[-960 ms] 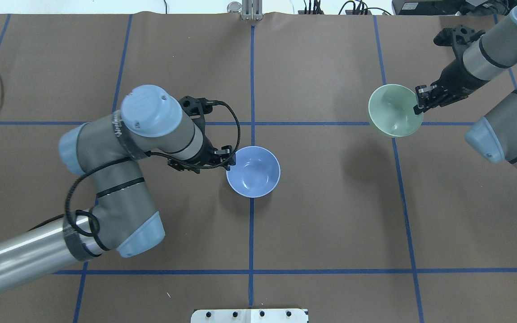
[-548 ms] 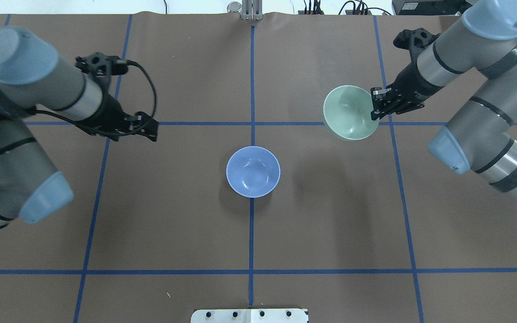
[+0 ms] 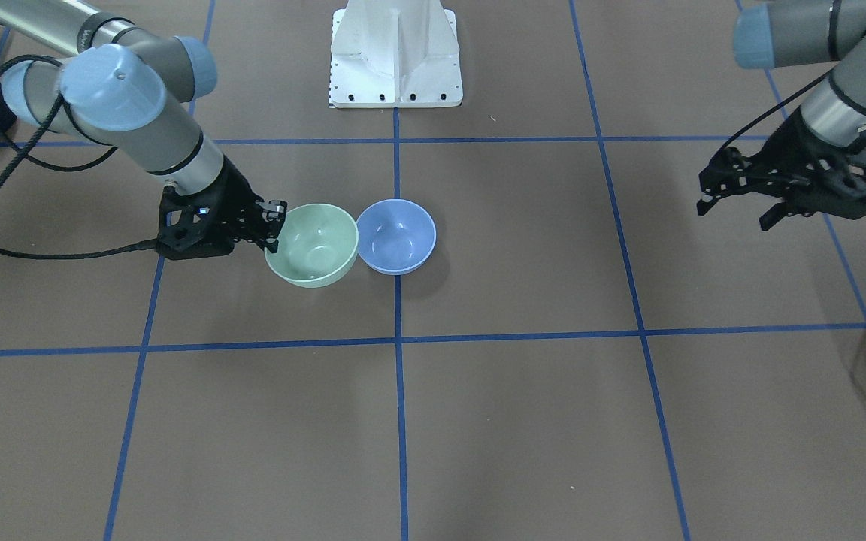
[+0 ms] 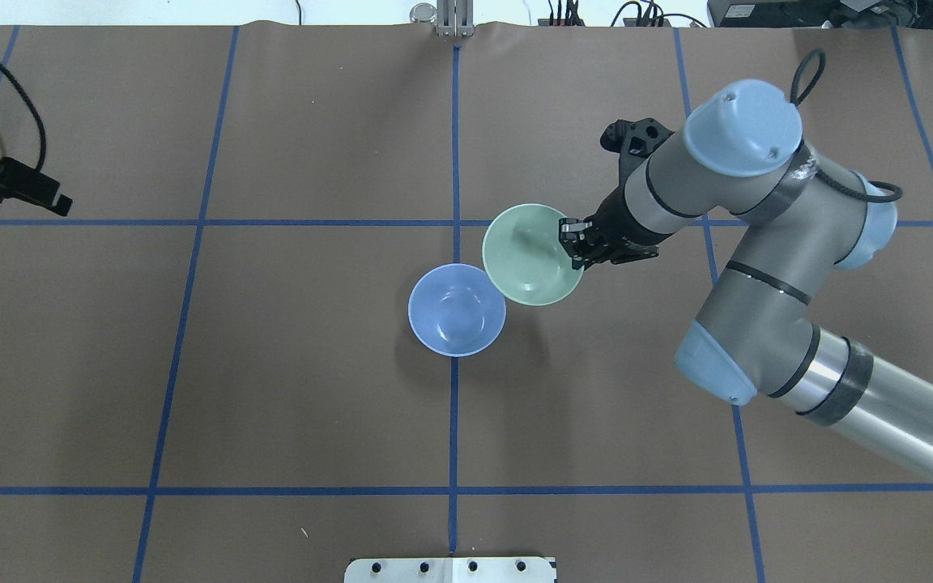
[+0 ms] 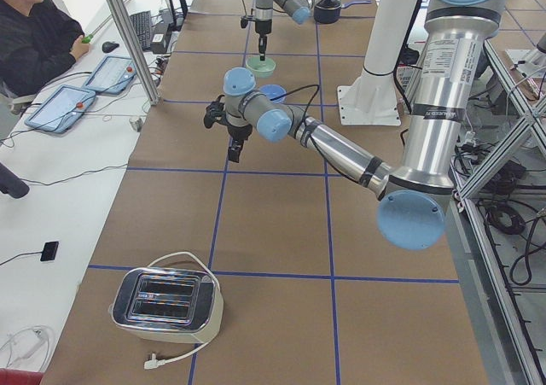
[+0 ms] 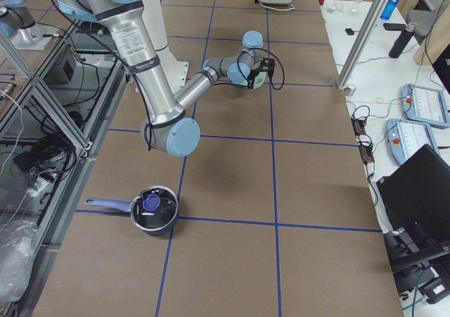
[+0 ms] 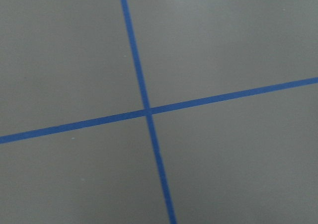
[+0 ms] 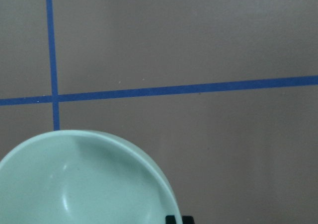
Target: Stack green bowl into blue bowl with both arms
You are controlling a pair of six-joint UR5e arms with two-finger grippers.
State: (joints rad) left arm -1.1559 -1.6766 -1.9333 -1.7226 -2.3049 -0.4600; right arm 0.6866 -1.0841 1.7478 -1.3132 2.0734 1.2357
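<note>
- Brown table (image 4: 313, 405), taped in a blue grid, runs on well past both bowls on every side.
- My right gripper (image 4: 573, 244) is clamped on the green bowl (image 4: 527, 259), pinching its rim.
- Just beside that sits the blue bowl (image 4: 457, 312); whether the rims touch, I cannot tell.
- My left gripper (image 3: 735, 214) hangs well apart, fingers spread, holding nothing.
- At the far table ends stand a toaster (image 5: 166, 304) and a pot (image 6: 153, 208).

Overhead + front cams opposed; both share blue bowl (image 4: 457, 312).
</note>
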